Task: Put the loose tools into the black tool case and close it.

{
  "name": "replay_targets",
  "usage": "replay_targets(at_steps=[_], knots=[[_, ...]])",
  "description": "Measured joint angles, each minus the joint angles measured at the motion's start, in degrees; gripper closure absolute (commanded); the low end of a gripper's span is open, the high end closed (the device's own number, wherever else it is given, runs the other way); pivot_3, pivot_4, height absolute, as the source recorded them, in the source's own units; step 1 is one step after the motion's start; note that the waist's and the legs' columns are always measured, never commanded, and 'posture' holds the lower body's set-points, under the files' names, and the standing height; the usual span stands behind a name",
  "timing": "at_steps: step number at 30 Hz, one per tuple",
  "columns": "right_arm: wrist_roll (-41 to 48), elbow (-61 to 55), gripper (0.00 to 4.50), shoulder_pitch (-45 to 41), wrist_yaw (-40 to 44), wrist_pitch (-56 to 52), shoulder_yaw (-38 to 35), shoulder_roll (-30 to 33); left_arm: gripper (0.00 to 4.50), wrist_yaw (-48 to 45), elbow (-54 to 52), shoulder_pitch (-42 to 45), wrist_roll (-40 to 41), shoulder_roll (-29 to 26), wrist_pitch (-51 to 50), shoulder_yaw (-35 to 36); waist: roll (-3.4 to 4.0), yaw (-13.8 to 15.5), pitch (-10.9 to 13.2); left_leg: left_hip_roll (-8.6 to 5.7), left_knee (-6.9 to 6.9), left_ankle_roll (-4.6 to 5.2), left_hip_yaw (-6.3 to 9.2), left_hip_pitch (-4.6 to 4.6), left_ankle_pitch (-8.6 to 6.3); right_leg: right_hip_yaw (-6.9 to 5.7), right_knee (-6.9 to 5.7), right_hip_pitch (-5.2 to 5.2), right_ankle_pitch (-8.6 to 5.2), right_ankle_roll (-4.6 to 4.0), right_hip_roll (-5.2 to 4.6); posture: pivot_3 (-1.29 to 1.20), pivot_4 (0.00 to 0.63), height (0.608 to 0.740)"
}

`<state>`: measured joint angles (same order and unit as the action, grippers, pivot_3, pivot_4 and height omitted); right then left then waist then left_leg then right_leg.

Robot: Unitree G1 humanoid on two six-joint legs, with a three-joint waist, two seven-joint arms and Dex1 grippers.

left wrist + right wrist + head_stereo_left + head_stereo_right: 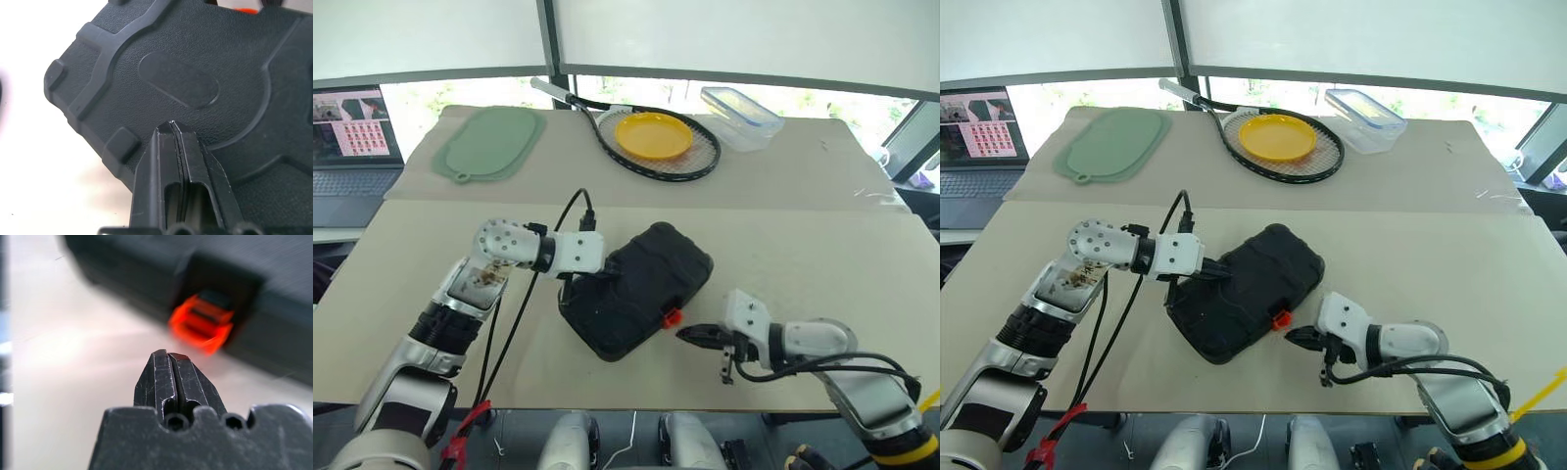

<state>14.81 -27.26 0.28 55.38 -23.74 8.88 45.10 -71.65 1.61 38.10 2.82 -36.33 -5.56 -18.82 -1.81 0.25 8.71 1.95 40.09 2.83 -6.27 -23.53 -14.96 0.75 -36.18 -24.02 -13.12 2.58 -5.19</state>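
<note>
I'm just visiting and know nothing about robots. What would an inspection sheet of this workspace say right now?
Surface: pale table, a second one behind it.
Job's things: black tool case lies closed; its orange latch faces the right gripper. Loose tools: nothing seen.
Clutter: on the far table, green mat, racket with a yellow plate on its strings, clear box.
Grippers: left gripper shut, tips against the case lid; right gripper shut, just short of the latch.
Cables: black cable along the left arm; another loops by the right wrist.
Surroundings: laptop to the left, windows behind.
</note>
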Motion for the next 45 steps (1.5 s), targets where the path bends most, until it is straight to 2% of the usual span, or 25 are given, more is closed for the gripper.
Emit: replay_targets(at_steps=[2,5,9,17,23,31,32,33,37,39,43,45], knots=[[0.0,-0.4,4.50,1.2,0.9,0.0,-0.5,1.3,4.45,-1.9,-3.2,0.0,3.2,1.4,-6.5,-0.5,-0.01,0.3,0.0,0.01,0.10,0.01,0.01,-0.14,0.00,-0.01,-0.02,-0.08,0.02,0.04,0.01,0.00,0.150,0.738],[0.0,-0.8,4.50,1.1,1.0,0.0,-0.6,1.3,4.45,-4.2,-6.1,0.2,4.6,1.6,-9.7,-1.6,-0.01,0.3,0.0,0.01,0.11,0.01,0.04,-0.16,0.00,0.00,-0.02,-0.11,0.02,0.04,0.04,0.00,0.150,0.738],[0.0,-1.1,4.50,0.1,0.0,-0.1,-0.3,-0.6,4.45,-5.6,-6.0,0.3,1.4,-0.7,-2.4,-4.1,-0.01,0.1,0.0,0.01,0.09,0.00,0.05,-0.11,0.00,0.01,0.00,-0.08,0.02,0.02,0.06,0.00,0.150,0.738],[-2.7,1.7,4.50,-4.6,-3.5,-0.1,3.6,-5.1,4.45,-4.8,-1.0,1.3,-3.1,-1.5,12.8,-6.3,-0.07,0.3,-0.4,0.02,0.07,0.00,0.02,0.19,0.00,0.00,0.01,0.18,0.01,-0.01,0.04,0.00,0.150,0.738],[-5.6,6.7,4.50,-6.9,-6.0,0.0,4.4,-7.3,4.45,-4.4,0.6,1.6,-3.1,-1.0,13.0,-6.3,-0.08,0.3,-0.4,0.06,0.07,0.00,0.03,0.45,0.02,-0.01,0.04,0.47,-0.02,-0.04,0.05,0.00,0.150,0.738],[-2.2,2.1,4.50,-5.6,-5.8,-4.5,0.9,-6.2,4.45,-4.3,1.6,1.9,-3.1,-1.0,13.0,-5.9,-0.06,0.1,-0.5,0.09,0.06,0.00,0.04,0.44,0.02,-0.01,0.03,0.47,-0.02,-0.05,0.05,0.00,0.150,0.738],[-1.6,0.4,3.91,-4.8,-5.9,-5.3,-0.2,-5.9,4.50,-4.3,1.6,2.0,-3.1,-1.0,12.9,-6.0,-0.06,0.1,-0.5,0.09,0.06,0.00,0.04,0.45,0.02,-0.01,0.04,0.48,-0.02,-0.05,0.05,0.00,0.150,0.738],[-0.7,-1.5,3.75,-3.7,-6.0,-6.0,-1.2,-5.8,4.50,-4.3,1.6,1.9,-3.1,-0.9,12.9,-6.0,-0.06,0.1,-0.5,0.09,0.04,0.00,0.05,0.45,0.02,-0.01,0.04,0.49,-0.02,-0.05,0.04,0.00,0.150,0.738],[1.6,-6.9,2.40,1.4,-8.9,-9.3,-3.1,-6.8,4.50,-4.2,1.7,2.0,-3.1,-0.8,12.8,-6.0,-0.09,0.3,-0.6,0.10,-0.06,0.00,0.05,0.55,0.02,-0.02,0.10,0.59,-0.04,-0.06,0.03,0.00,0.150,0.738],[2.3,-9.1,1.77,5.6,-12.6,-12.1,-3.4,-9.4,4.50,-4.5,1.9,2.0,-3.1,-0.8,12.8,-6.0,-0.09,0.3,-0.6,0.12,-0.09,0.00,0.05,0.59,0.02,-0.02,0.10,0.62,-0.07,-0.11,0.01,0.00,0.150,0.738],[2.4,-11.9,0.43,8.6,-18.0,-14.6,-4.2,-12.6,4.50,-5.1,2.6,2.2,-3.1,-0.5,12.8,-6.0,-0.04,0.3,-0.7,0.15,-0.11,-0.01,0.05,0.65,0.02,-0.02,0.10,0.65,-0.25,-0.36,0.00,0.00,0.150,0.738],[3.7,-13.2,0.43,10.2,-21.8,-16.6,-5.4,-16.2,4.50,-5.9,3.1,2.7,-3.1,-0.3,12.9,-6.1,-0.03,0.3,-0.7,0.16,-0.16,-0.01,0.06,0.66,0.02,-0.02,0.10,0.66,-0.26,-0.33,0.01,0.00,0.150,0.738]])
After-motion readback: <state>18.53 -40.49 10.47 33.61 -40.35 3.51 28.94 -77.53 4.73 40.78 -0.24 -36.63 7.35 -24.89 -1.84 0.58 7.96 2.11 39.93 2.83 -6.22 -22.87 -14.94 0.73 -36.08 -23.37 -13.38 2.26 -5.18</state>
